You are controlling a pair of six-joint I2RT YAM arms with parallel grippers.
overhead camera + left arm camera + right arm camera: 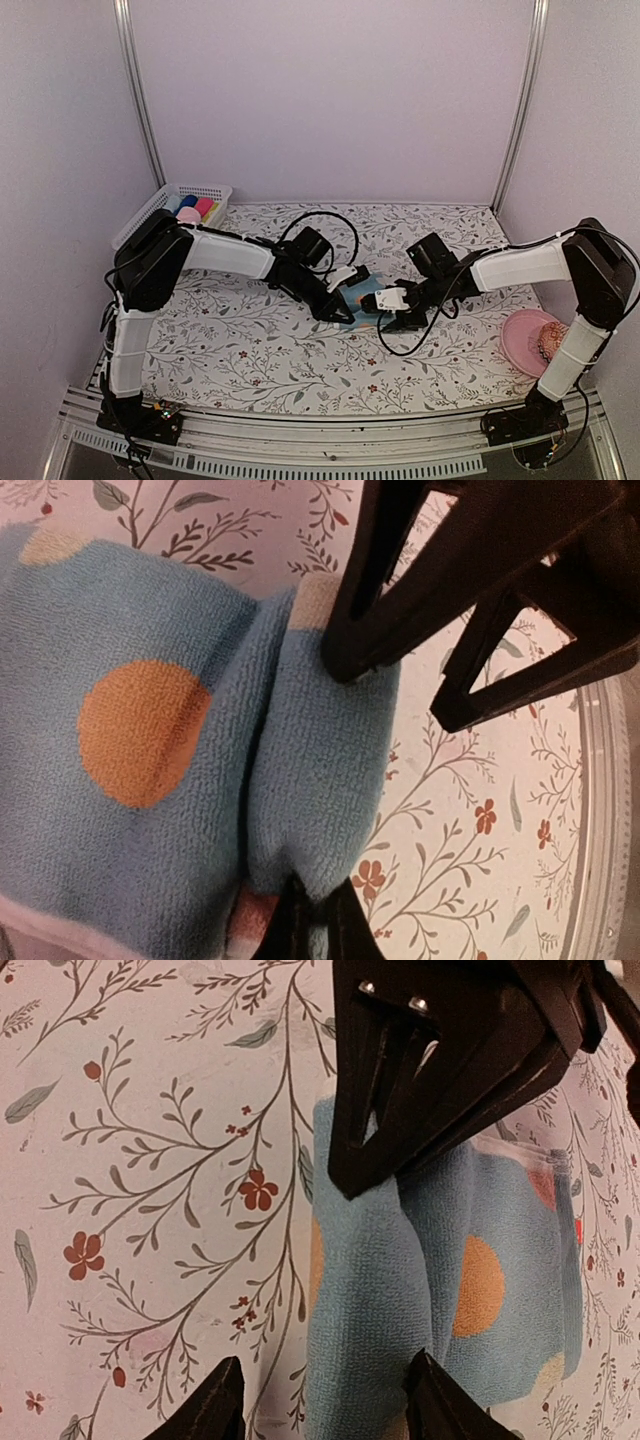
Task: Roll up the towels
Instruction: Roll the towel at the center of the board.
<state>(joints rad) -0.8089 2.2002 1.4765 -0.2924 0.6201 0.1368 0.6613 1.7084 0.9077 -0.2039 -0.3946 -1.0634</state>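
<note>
A floral desk [250, 340] sits between pale walls, with a basket [160, 205] at back left and a plate [520, 335] at near right. Both arms reach to the centre, where the blue towel [320, 780] lies part-folded. The left end effector [312, 925] is pinched shut on the fold's end. The right end effector [325, 1405] stands open astride the fold.

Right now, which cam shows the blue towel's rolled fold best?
Left wrist: the blue towel fills the left half of the frame, its rolled fold and orange dot sharp. Right wrist shows the fold from the other side, partly behind the left pincer. Top external shows only a small sliver.
</note>
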